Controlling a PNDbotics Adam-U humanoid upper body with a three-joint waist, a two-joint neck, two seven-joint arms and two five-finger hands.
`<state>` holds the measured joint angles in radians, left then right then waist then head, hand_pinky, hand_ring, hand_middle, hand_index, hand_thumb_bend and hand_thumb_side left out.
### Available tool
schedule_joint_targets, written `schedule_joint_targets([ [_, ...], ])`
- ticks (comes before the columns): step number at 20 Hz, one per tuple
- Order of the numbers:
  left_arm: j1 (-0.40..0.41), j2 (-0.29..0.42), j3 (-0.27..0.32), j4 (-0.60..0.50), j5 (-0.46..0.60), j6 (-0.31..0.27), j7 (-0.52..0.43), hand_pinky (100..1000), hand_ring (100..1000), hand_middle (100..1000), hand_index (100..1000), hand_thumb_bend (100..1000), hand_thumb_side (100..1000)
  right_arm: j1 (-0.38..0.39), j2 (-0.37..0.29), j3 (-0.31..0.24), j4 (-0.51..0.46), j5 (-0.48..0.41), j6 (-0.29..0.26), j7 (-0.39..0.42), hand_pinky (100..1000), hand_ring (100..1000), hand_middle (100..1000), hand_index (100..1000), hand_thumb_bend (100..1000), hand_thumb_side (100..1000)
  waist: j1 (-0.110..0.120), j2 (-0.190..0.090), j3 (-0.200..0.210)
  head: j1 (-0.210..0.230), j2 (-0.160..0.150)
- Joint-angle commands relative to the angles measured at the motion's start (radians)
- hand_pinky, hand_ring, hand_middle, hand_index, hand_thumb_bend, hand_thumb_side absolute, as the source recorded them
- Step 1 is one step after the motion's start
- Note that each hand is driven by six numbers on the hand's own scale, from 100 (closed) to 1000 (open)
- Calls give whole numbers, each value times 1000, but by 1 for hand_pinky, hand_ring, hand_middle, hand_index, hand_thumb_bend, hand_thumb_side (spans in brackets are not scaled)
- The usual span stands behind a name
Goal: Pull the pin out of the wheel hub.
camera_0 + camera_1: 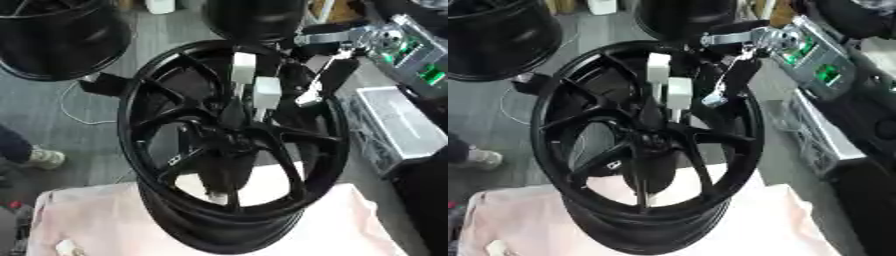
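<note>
The large glossy black multi-spoke alloy wheel hub (234, 145) stands tilted on the pale pink cloth-covered bench (87, 220). The right robot hand (732, 75) reaches in over the upper rim, dark fingers curled, seemingly pinching a small pale piece, probably the pin (713, 99). It should draw straight along the pin's axis, without twisting.

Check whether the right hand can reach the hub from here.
Probably yes: the right hand is over the wheel's back right rim, though with white-topped pieces between it and the hub. The pin itself I cannot make out.
</note>
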<state>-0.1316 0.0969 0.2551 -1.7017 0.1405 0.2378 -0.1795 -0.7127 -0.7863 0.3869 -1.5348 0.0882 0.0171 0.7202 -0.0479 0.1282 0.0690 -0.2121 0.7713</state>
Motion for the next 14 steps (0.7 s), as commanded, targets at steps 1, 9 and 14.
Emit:
schedule_joint_targets([
  [1, -8, 13, -4, -14, 0, -2, -3, 473, 524, 617, 703, 351, 932, -21, -8, -12, 13, 13, -5, -7, 423, 395, 747, 880, 477, 197, 3, -10, 2, -1, -1],
  [9, -10, 12, -5, -14, 0, -2, -4, 474, 524, 617, 703, 350, 933, -30, 16, -8, 52, 39, -14, -11, 408, 381, 719, 876, 472, 192, 4, -8, 3, -2, -1],
  [14, -11, 12, -5, -14, 0, -2, -5, 474, 525, 617, 703, 349, 933, -31, 23, -5, 70, 49, -19, -5, 392, 367, 691, 854, 467, 188, 5, -7, 3, -3, -1],
])
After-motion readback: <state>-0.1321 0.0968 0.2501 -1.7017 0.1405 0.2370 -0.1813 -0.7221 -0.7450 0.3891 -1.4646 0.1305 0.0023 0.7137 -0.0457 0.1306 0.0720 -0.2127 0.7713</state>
